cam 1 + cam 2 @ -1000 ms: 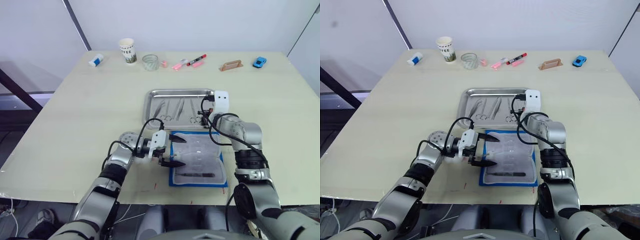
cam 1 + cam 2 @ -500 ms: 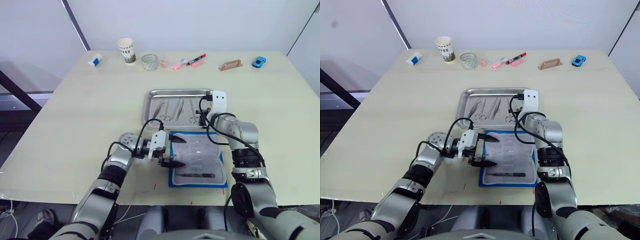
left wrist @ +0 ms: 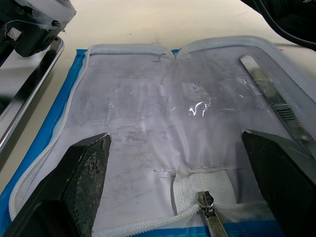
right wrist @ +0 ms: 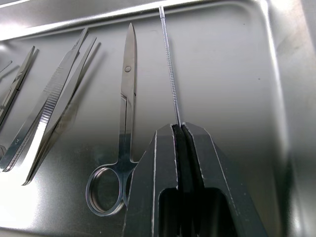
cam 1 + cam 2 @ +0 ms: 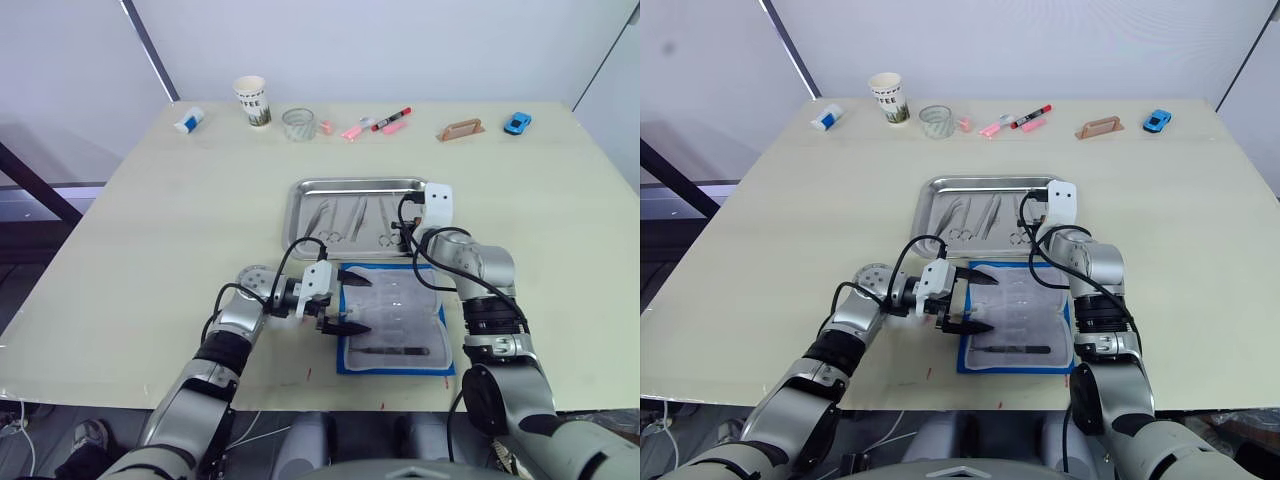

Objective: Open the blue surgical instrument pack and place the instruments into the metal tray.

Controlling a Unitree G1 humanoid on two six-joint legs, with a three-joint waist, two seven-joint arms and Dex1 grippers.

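- I am looking at the table (image 5: 150, 230), which is lying bare on both sides of the work, with wide room toward its left and right edges.
- The metal tray (image 5: 300, 200) is sitting mid-table, its near rim lying just beside the far edge of the blue surgical instrument pack (image 5: 346, 366).
- The pack is lying open and flat close to the table's near edge, pale lining up, with one dark instrument (image 5: 390, 351) resting across its near part.
- My left gripper (image 5: 345, 302) is hovering over the pack's left edge with its fingers spread wide, nothing between them.
- My right gripper (image 4: 178, 136) is reaching over the tray's right end, fingers pressed together on a thin probe (image 4: 168, 59) that is pointing along the tray floor.
- Scissors (image 4: 123, 128) and tweezers (image 4: 54, 98) are lying beside the probe, apart from the rim.
- A cup (image 5: 254, 101), a glass (image 5: 299, 124), markers (image 5: 380, 122) and a toy car (image 5: 518, 124) are lining the far edge, well apart from the tray.
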